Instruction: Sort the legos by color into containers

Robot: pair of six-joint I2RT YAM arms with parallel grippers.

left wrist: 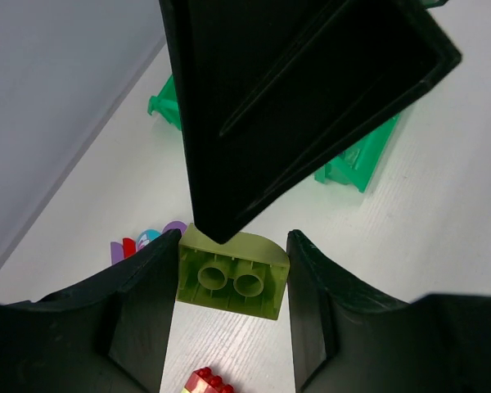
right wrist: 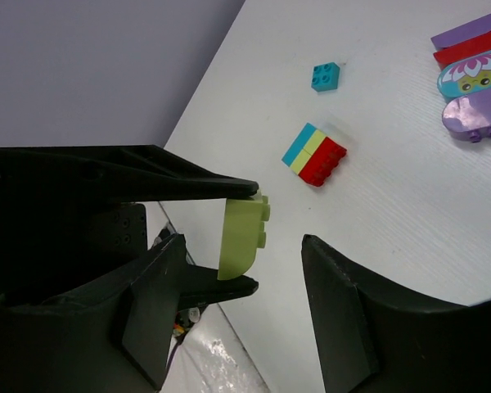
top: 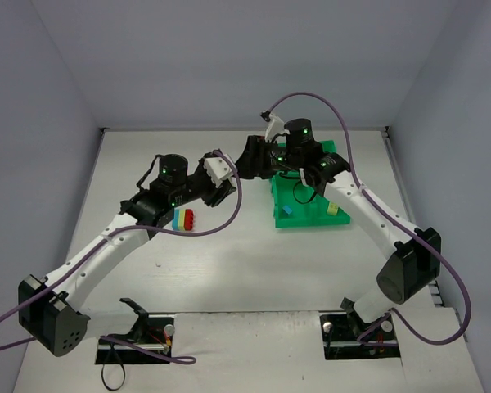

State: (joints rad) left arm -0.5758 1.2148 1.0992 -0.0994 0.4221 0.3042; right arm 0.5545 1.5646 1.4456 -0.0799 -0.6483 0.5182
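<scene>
— Left claw (left wrist: 233,239): matte black fingers (left wrist: 139,311) pinch one yellow-green lego (left wrist: 229,278), arched top, two hollow tubes underneath, above the bench's (left wrist: 442,246) far middle, near the glossy green tray (left wrist: 356,162).
— Right claw (right wrist: 244,243)?
— Spread wide either side of that lego, not gripping. Studded blue-yellow-red block (right wrist: 313,154) lies left of bench centre.

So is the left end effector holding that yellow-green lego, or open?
Shut: the left end effector pinches the yellow-green lego from both sides.
</scene>
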